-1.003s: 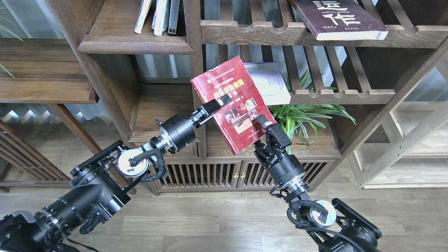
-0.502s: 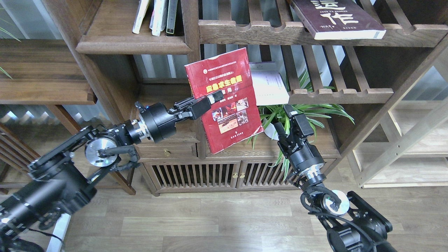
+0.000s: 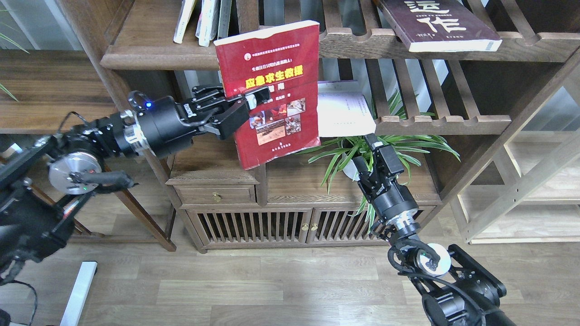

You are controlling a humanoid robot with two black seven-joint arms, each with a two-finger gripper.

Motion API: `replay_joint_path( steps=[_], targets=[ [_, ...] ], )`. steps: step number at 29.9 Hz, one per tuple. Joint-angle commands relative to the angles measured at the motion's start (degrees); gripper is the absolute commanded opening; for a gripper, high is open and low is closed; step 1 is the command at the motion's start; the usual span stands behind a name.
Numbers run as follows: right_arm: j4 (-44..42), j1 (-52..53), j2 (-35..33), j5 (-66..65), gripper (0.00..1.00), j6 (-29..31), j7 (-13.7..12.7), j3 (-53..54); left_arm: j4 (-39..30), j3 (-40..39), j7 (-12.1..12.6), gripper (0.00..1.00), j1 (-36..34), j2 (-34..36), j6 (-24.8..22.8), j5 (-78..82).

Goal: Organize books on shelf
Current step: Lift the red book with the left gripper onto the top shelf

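My left gripper [image 3: 254,98] is shut on the left edge of the red book [image 3: 272,68] and holds it upright in the air, in front of the post between the shelf bays. The book's top edge reaches the level of the solid dark brown shelf [image 3: 158,59] at the upper left, where several books [image 3: 206,20] stand upright. The white book [image 3: 346,113] lies on the middle slatted shelf, just right of the red one. The maroon book [image 3: 439,22] lies on the upper slatted shelf. My right gripper [image 3: 378,149] is open and empty, low by the plant.
A green potted plant [image 3: 394,145] stands on the cabinet top [image 3: 308,185] right beside my right gripper. A low dark side shelf [image 3: 54,90] is at the left. A pale wooden frame [image 3: 521,185] stands at the right. Wooden floor lies below.
My left arm has carried the red book up and to the left, turning it more upright. My right gripper was already open and has drawn back from the book to the right.
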Motion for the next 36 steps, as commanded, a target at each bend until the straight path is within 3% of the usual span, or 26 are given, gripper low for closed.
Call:
replay_joint_path(
  steps=[1,27,36],
  targets=[
    [-0.05,-0.01,-0.09,-0.79,0.97,0.00,0.00,-0.17,-0.74,-4.37,1.59,0.03,0.00,0.41,0.01,2.77],
    [-0.05,-0.80,0.26,-2.55,0.96,0.00,-0.18,-0.61,-0.92,-25.20,0.89,0.02,1.67,0.76,0.06,7.26],
    [-0.05,-0.80,0.44,-2.82,0.96,0.00,-0.18,-3.07,-0.66,-31.89,0.71,0.02,5.89,1.46,5.59,7.35]
  ],
)
